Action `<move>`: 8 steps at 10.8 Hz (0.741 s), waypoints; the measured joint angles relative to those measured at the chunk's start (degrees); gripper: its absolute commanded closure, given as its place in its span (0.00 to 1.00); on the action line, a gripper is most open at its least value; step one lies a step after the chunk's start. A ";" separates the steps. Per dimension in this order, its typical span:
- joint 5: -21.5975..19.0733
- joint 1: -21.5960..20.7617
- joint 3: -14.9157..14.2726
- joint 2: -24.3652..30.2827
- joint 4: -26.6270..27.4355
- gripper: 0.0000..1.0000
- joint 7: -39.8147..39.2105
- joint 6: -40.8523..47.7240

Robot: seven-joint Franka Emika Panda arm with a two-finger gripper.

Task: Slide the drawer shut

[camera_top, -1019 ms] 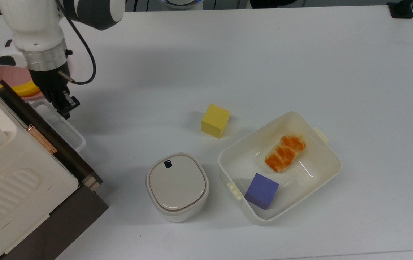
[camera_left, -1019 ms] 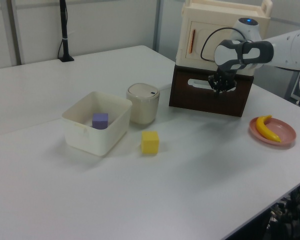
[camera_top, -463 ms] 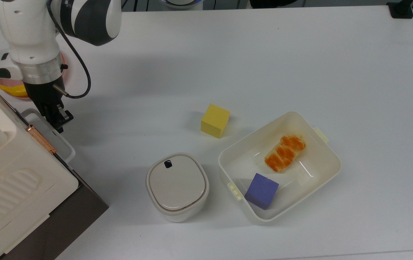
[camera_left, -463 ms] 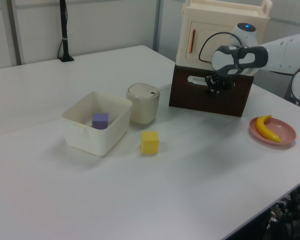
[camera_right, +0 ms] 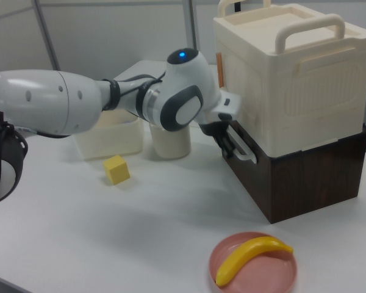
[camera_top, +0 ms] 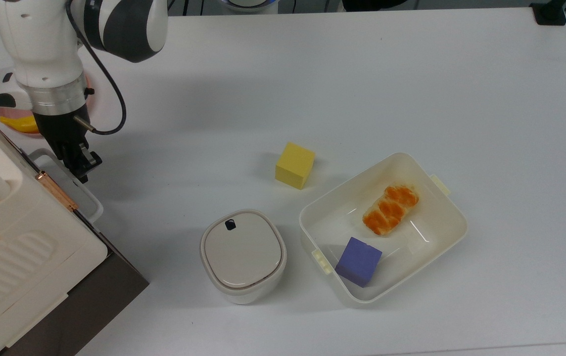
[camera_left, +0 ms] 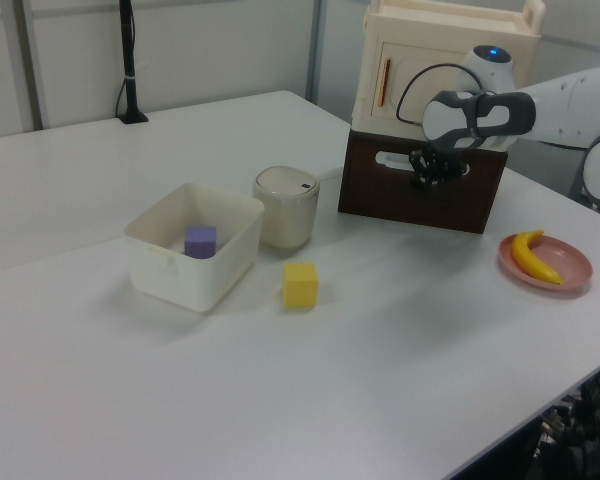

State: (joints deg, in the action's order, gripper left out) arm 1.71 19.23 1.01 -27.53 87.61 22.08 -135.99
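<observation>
You've got a white table (camera_top: 362, 74) with a yellow cube (camera_top: 295, 165) sitting alone near the middle. Just beside it, toward the top view's lower right, a cream tub (camera_top: 453, 232) holds a purple cube (camera_top: 358, 261) and an orange-glazed pastry (camera_top: 390, 209), apart from each other. A lidded round-cornered white canister (camera_top: 242, 254) stands just beside the tub on the top view's left. In the right view you see a banana (camera_right: 250, 257) lying on a pink plate (camera_right: 280, 274)
</observation>
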 measured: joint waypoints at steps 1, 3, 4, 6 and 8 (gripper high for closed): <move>0.07 -0.58 0.38 0.60 -0.41 1.00 -0.72 0.39; 0.14 -3.50 0.76 2.88 -0.82 1.00 -3.89 6.98; 0.14 -4.88 1.66 4.39 -1.01 1.00 -5.14 10.71; 0.14 -5.79 5.34 8.02 -1.19 1.00 -8.09 18.05; 0.14 -6.53 7.96 11.98 -1.24 0.97 -13.15 25.73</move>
State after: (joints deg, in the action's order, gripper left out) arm 1.85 12.70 8.97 -15.55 86.37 8.93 -110.26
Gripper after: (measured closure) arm 0.991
